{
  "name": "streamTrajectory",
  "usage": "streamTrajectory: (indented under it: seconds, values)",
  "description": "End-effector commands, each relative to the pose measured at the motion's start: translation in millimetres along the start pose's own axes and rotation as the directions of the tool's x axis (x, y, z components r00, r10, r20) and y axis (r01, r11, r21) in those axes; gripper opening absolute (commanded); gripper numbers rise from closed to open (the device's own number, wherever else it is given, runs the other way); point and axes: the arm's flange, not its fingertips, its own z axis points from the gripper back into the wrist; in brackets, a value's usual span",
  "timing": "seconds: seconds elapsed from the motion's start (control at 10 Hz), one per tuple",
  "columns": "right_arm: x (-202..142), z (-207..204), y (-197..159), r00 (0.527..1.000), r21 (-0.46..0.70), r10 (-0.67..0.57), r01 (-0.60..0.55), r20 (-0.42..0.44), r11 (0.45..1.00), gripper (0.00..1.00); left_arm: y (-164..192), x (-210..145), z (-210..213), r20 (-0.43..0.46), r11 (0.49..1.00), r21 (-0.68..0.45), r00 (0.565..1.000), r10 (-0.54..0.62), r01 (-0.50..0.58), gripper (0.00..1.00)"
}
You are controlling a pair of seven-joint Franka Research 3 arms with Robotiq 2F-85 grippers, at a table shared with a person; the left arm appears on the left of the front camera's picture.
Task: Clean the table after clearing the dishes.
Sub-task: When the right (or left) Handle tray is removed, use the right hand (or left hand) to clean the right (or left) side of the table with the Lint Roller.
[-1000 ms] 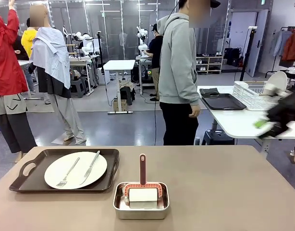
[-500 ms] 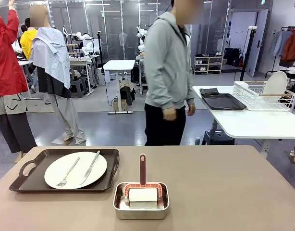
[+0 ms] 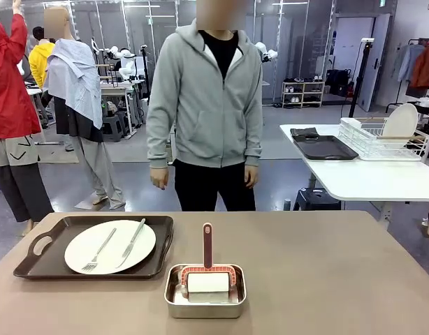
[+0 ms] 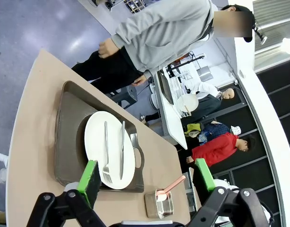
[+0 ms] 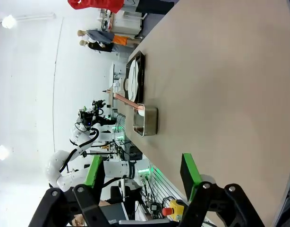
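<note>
With my left fingers (image 4: 90, 176) and right fingers (image 5: 188, 176) both wide apart and empty, I should clamp the tray (image 4: 64, 118) rim ahead of the left pair squarely, keeping its plate (image 4: 93, 137) level.

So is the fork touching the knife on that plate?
Apart. The front view shows bare white plate between the fork and the knife.

— The table (image 3: 326, 279)?
— Smooth, matt taupe. The tray (image 3: 33, 269) looks like dark matt plastic.
— The plate (image 3: 115, 250)?
— Glossy white. The fork (image 3: 100, 252), knife (image 3: 133, 241) and pan (image 3: 204, 308) are shiny metal.
</note>
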Motion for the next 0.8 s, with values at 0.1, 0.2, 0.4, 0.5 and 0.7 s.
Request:
streamTrajectory:
  seconds: [0.1, 0.2, 0.4, 0.5, 0.7]
  values:
    - [-4.5, -0.6, 0.1, 1.000, 0.002, -0.014, 0.014, -0.008, 1.000, 0.81, 0.2, 2.2, 3.0, 0.009, 1.000, -0.017, 1.000, -0.002, 0.002, 1.00]
    - [-4.5, -0.6, 0.1, 1.000, 0.002, -0.014, 0.014, -0.008, 1.000, 0.81, 0.2, 2.2, 3.0, 0.009, 1.000, -0.017, 1.000, -0.002, 0.002, 1.00]
    - [-4.5, -0.6, 0.1, 1.000, 0.002, -0.014, 0.014, -0.008, 1.000, 0.81, 0.2, 2.2, 3.0, 0.009, 1.000, -0.017, 1.000, -0.002, 0.002, 1.00]
    - [-4.5, -0.6, 0.1, 1.000, 0.002, -0.014, 0.014, -0.008, 1.000, 0.81, 0.2, 2.2, 3.0, 0.009, 1.000, -0.017, 1.000, -0.002, 0.002, 1.00]
    - [-4.5, -0.6, 0.1, 1.000, 0.002, -0.014, 0.014, -0.008, 1.000, 0.81, 0.2, 2.2, 3.0, 0.009, 1.000, -0.017, 1.000, -0.002, 0.002, 1.00]
